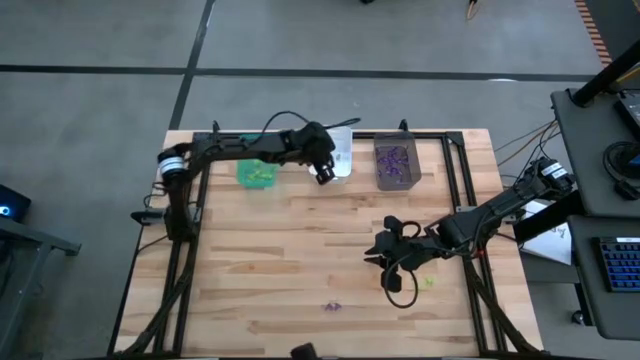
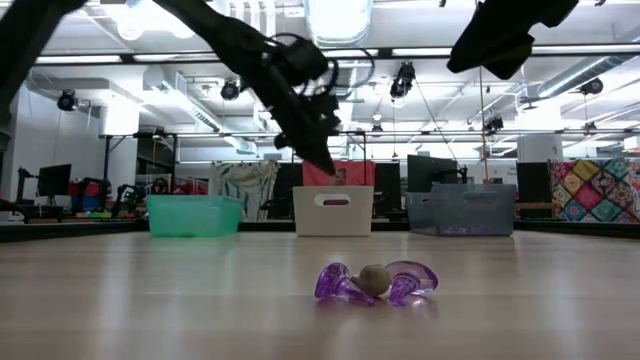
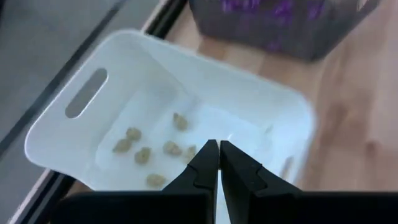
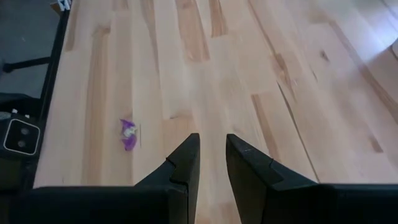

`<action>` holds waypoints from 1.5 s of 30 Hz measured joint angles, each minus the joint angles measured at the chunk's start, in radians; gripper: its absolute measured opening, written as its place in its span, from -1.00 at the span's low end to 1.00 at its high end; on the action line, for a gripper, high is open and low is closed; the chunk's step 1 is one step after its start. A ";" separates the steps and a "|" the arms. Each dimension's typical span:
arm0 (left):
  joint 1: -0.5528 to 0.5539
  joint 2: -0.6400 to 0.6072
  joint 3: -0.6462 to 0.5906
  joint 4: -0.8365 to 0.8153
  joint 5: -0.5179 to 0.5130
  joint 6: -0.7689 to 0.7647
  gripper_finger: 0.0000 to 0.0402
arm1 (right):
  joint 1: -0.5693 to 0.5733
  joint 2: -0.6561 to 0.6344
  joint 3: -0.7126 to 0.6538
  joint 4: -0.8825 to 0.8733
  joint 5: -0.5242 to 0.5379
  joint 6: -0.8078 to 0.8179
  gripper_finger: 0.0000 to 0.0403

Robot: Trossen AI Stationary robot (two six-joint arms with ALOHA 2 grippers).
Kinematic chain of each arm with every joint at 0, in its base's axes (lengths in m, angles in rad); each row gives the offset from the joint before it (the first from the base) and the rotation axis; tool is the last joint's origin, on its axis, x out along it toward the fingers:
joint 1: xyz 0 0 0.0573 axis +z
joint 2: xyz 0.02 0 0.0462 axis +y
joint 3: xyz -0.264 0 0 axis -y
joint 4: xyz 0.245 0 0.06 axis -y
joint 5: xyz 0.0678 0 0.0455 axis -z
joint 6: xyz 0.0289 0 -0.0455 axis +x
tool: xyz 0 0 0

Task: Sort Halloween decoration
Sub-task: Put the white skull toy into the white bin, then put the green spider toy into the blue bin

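Nearest the front edge of the wooden worktop [image 1: 300, 270], well apart from the white bin [image 2: 333, 210], we see two purple trinkets with a greyish one between them lying on the boards. Slightly farther in and off to the right lies a small yellow-green trinket [image 1: 430, 282], just beside the right gripper [image 1: 375, 250]. That gripper hovers over bare wood between the front edge and the white bin, its fingers [image 4: 184, 163] parted a little with nothing between them.

Farther back, we find the left gripper [image 3: 219, 149] directly above the white bin, clenched tight and empty. Several greyish trinkets [image 3: 142, 154] rest on the bin's floor beneath it.

Left of the white bin stands the green bin [image 1: 257, 173] with yellow-green pieces inside. To the white bin's right stands the dark grey bin [image 1: 397, 165], holding purple trinkets [image 1: 397, 160].
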 joint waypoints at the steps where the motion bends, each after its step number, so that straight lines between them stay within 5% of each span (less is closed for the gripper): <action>1: 0.004 0.027 0.031 -0.033 0.000 0.018 -0.99 | 0.000 0.000 0.000 -0.002 0.000 0.000 -0.65; 10: 0.011 0.170 0.199 -0.203 -0.010 0.077 -1.00 | 0.000 0.000 0.000 -0.018 -0.001 0.000 -0.65; 24: 0.000 0.136 0.212 -0.210 -0.010 0.095 -1.00 | 0.000 0.000 0.000 -0.021 -0.001 0.010 -0.65; 35: -0.085 -0.069 0.125 -0.196 -0.007 0.078 -1.00 | 0.000 0.000 -0.001 -0.081 -0.002 0.164 -0.65; 45: -0.264 -0.335 -0.155 0.013 -0.007 -0.024 -1.00 | 0.000 0.000 -0.001 -0.096 -0.043 0.446 -0.65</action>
